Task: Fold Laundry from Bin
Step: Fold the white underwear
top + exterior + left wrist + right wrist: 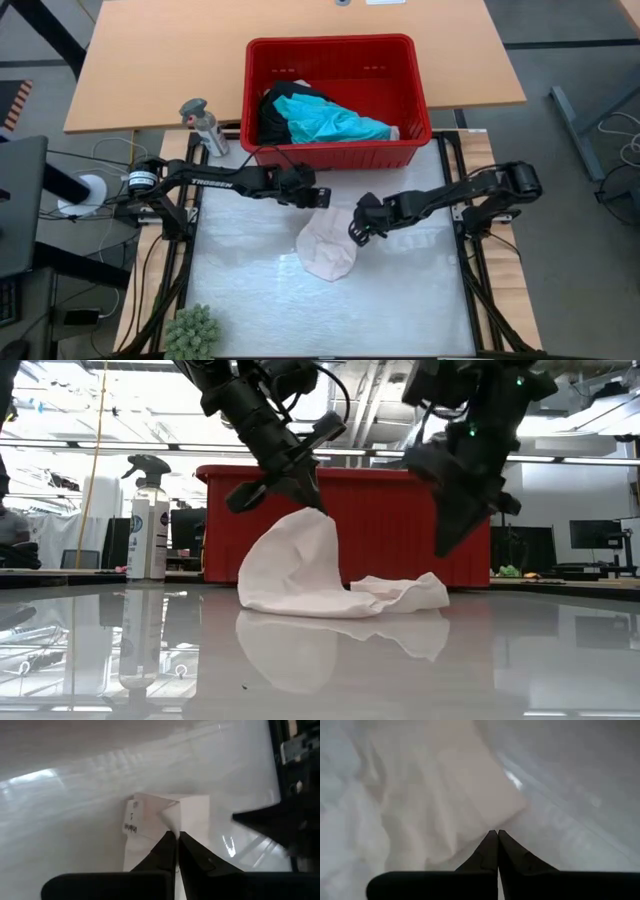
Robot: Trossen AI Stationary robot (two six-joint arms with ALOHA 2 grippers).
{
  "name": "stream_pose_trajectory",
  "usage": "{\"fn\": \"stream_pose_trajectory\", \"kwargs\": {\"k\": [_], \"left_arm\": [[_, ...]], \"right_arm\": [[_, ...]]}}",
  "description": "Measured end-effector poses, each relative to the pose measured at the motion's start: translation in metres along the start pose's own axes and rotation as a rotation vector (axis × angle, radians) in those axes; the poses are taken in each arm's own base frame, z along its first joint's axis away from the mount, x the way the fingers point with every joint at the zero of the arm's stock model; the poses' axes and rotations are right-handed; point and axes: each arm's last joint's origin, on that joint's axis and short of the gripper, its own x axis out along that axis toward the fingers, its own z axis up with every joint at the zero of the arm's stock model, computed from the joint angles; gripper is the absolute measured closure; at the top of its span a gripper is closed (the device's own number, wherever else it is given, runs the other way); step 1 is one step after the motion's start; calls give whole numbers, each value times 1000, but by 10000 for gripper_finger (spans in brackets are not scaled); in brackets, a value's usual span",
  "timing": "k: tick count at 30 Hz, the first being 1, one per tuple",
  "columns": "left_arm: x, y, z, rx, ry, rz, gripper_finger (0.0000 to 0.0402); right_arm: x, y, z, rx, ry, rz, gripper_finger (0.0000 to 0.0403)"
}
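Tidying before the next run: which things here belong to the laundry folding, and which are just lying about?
Job: pale pink-white piece, held up by the left gripper; red bin; turquoise shirt; black clothing.
Lying about: spray bottle; green plant.

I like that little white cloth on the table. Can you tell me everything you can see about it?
The small pale cloth is soft, thin fabric, white with a faint pink tint, and a printed tag shows inside it. It lies rumpled on the shiny table, in front of the red bin. The left gripper is shut on one edge and holds it up like a little tent; the rest trails flat. The shut right gripper hangs just above it.
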Motion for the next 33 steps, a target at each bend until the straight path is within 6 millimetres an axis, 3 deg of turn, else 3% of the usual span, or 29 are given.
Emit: {"fn": "stream_pose_trajectory", "kwargs": {"k": [7, 12, 19, 33], "left_arm": [[0, -6, -4, -27, -20, -38, 401], [2, -7, -9, -46, -37, -24, 401], [1, -11, -10, -94, -95, -37, 401], [30, -20, -22, -153, -88, -160, 401]], "right_arm": [[19, 6, -9, -28, 41, -37, 377], [19, 9, -7, -21, 26, 1, 374], [6, 6, -1, 29, -13, 24, 380], [-19, -6, 3, 53, -41, 14, 376]]}}
